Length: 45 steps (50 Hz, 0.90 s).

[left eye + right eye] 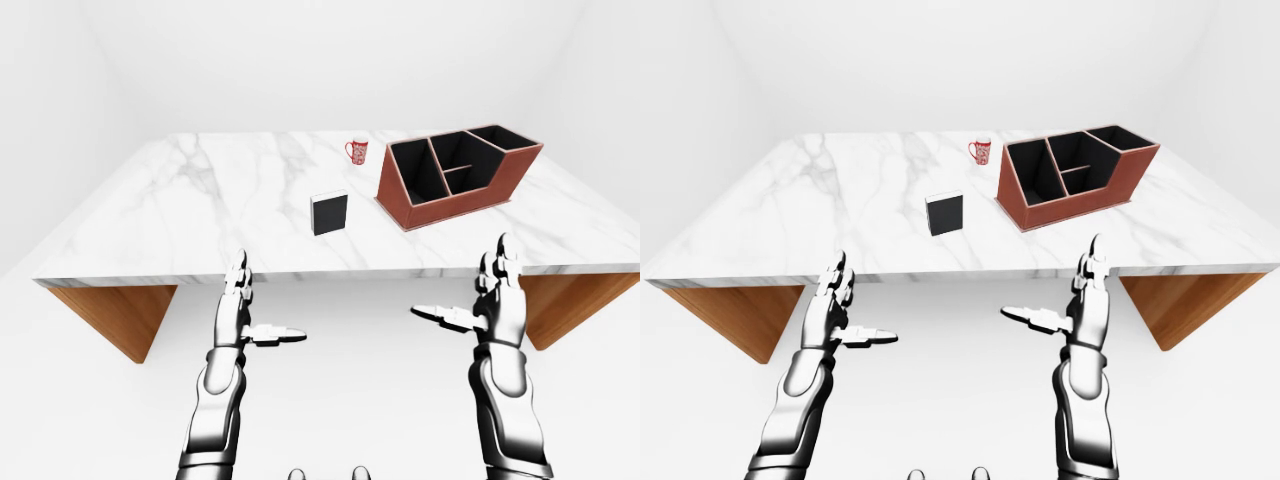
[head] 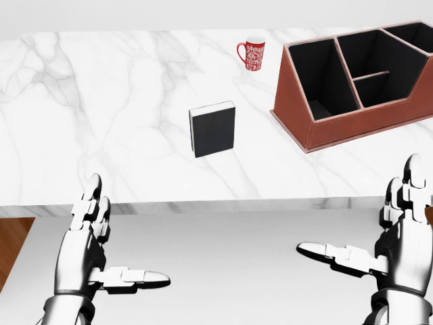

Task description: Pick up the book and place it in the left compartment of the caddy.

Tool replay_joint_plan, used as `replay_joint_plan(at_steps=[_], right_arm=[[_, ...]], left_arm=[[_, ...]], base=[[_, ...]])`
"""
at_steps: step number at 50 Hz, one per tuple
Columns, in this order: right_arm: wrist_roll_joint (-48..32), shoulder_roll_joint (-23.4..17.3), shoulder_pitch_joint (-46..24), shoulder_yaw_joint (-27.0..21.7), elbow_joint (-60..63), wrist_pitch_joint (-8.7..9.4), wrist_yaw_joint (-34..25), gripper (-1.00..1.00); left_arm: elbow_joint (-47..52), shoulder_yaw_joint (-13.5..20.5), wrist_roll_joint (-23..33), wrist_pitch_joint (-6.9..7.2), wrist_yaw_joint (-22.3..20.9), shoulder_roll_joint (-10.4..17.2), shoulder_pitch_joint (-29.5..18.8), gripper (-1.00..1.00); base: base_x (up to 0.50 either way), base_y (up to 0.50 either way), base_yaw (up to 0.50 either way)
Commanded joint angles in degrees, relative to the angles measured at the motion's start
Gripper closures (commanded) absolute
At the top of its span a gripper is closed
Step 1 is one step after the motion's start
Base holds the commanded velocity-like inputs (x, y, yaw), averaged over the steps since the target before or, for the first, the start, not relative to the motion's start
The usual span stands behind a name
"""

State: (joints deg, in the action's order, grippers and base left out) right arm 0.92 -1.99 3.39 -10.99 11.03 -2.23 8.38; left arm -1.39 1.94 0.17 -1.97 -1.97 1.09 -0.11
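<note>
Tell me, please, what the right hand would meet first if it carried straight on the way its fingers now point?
Probably the caddy: the right hand, open below the table's near edge, points up the head view toward it. Depth is unclear; it may pass to its right.

Your left hand (image 2: 91, 247) sits at the lower left of the head view, fingers extended upward and thumb pointing toward frame centre; it grips nothing. Your right hand (image 2: 396, 240) sits at the lower right edge, in the mirrored pose: fingers extended, thumb pointing left, nothing held. Both forearms enter from the bottom edge.
</note>
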Motion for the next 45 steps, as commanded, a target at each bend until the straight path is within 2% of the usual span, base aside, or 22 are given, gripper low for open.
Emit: replay_joint_plan(at_steps=[1,6,7,9,12,17,18,20,22,25,26,27,28,31,37,39,41,45], right_arm=[[0.8,0.0,1.6,-3.6,2.8,-0.37,2.9,-1.00],[0.0,0.2,2.5,-4.7,5.4,0.54,4.1,-1.00],[-0.4,0.2,2.7,-5.4,6.3,1.37,4.7,-1.00],[0.6,0.0,2.8,-6.7,6.0,0.92,4.3,-1.00],[1.3,0.1,3.3,-7.7,7.8,1.99,3.9,-1.00],[2.4,-1.2,4.0,-12.4,12.9,5.00,2.3,-1.00],[2.1,-1.0,3.9,-12.7,13.0,5.09,2.0,-1.00],[5.2,-1.1,4.4,-16.2,15.7,7.03,0.5,-1.00],[6.2,-1.0,4.4,-17.7,16.0,7.23,-0.1,-1.00],[6.9,-0.7,4.4,-18.7,16.5,7.23,-0.4,-1.00],[7.5,-0.9,4.1,-19.6,14.8,6.63,-0.7,-1.00],[7.5,-1.0,4.3,-19.9,15.8,7.19,-0.8,-1.00],[8.2,-1.0,4.9,-21.6,17.9,7.23,-0.5,-1.00],[10.1,-1.0,5.2,-24.6,19.3,7.23,-1.4,-1.00],[13.2,-0.8,5.8,-28.5,20.8,7.23,-2.9,-1.00],[15.3,-0.6,6.3,-30.7,20.5,7.23,-3.4,-1.00],[16.3,-0.9,6.7,-32.7,20.9,7.23,-3.6,-1.00],[20.5,-1.5,7.3,-37.8,21.9,7.23,-4.0,-1.00]], left_arm=[[-0.6,0.0,0.1,-0.57,-0.1,0.0,0.1,-1.00],[0.5,-0.2,0.1,0.14,-0.1,-0.1,0.4,-1.00],[0.6,-0.2,0.0,0.08,-0.3,-0.1,0.4,-1.00],[0.1,-0.2,0.0,-0.40,-0.3,-0.1,0.2,-1.00],[0.2,-0.2,0.0,-0.45,-0.3,-0.1,0.3,-1.00],[0.3,-0.2,0.1,-0.15,-0.2,-0.1,0.2,-1.00],[0.3,-0.2,0.1,-0.17,-0.2,-0.1,0.2,-1.00],[0.9,-0.4,0.3,0.28,-0.2,-0.1,0.4,-1.00],[0.3,-0.3,0.2,-0.07,-0.2,-0.1,0.1,-1.00],[0.4,-0.3,0.1,0.17,-0.2,-0.1,0.1,-1.00],[0.8,-0.4,0.3,0.24,-0.1,-0.1,0.3,-1.00],[1.4,-0.4,0.3,0.68,-0.1,-0.2,0.5,-1.00],[0.9,-0.4,0.3,0.40,-0.1,-0.1,0.3,-1.00],[1.3,-0.4,0.3,0.68,-0.1,-0.2,0.5,-1.00],[0.5,-0.3,0.3,0.18,-0.1,-0.1,0.3,-1.00],[0.8,-0.3,0.3,0.30,0.0,-0.2,0.4,-1.00],[-0.1,-0.2,0.3,-0.28,0.0,-0.1,0.1,-1.00],[0.4,-0.3,0.3,0.04,0.0,-0.1,0.3,-1.00]], base=[[0.00,0.00,0.00],[0.00,0.00,0.00],[0.00,0.00,0.00],[0.00,0.00,0.00],[0.00,0.00,0.00],[0.00,0.00,0.00],[0.00,0.00,0.00],[0.00,0.00,0.00],[0.00,0.00,0.00],[0.00,0.00,0.00],[0.00,0.00,0.00],[0.00,0.00,0.00],[0.00,0.00,0.00],[0.00,0.00,0.00],[0.00,0.00,0.00],[0.00,0.00,0.00],[0.00,0.00,0.00],[0.00,0.00,0.00]])
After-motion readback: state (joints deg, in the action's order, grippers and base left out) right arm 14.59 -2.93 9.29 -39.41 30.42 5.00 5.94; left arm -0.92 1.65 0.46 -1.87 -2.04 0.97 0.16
